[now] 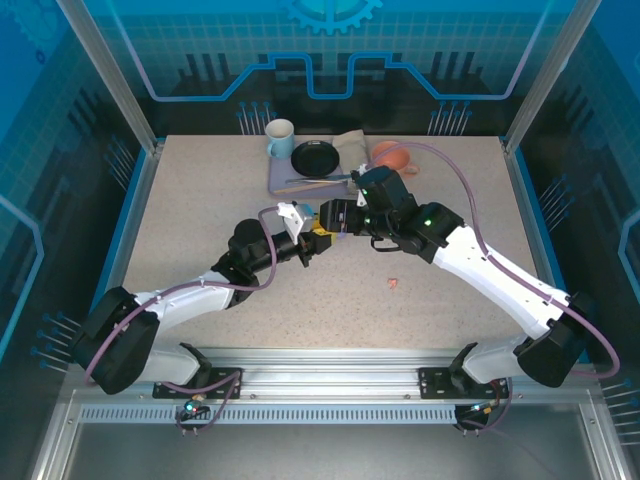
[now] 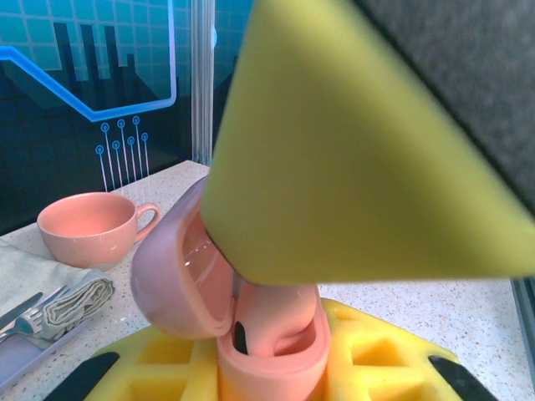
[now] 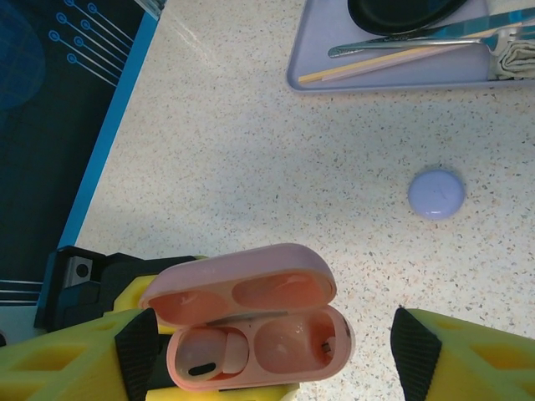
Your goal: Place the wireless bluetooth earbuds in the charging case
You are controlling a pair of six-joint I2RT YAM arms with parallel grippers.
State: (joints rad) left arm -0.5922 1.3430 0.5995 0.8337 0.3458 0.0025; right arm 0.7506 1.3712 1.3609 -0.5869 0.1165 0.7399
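Note:
My left gripper (image 1: 314, 240) is shut on the salmon-pink charging case (image 3: 259, 347) and holds it above the table with its lid (image 3: 238, 288) swung open. One pink earbud (image 3: 201, 355) sits in the case's left well; the right well (image 3: 297, 342) holds nothing. The left wrist view shows the same earbud (image 2: 276, 313) standing in the case (image 2: 267, 363). My right gripper (image 3: 272, 368) hovers open straddling the case, nothing between its fingers (image 3: 75, 359). A second pink earbud (image 1: 392, 284) lies loose on the table. The lilac earbuds are out of view.
A closed lilac case (image 3: 435, 194) lies on the table beyond the grippers. At the back stand a lilac tray (image 1: 282, 182) with a black plate (image 1: 315, 158), cutlery and a napkin, a pale mug (image 1: 279, 138) and a pink cup (image 2: 88, 225).

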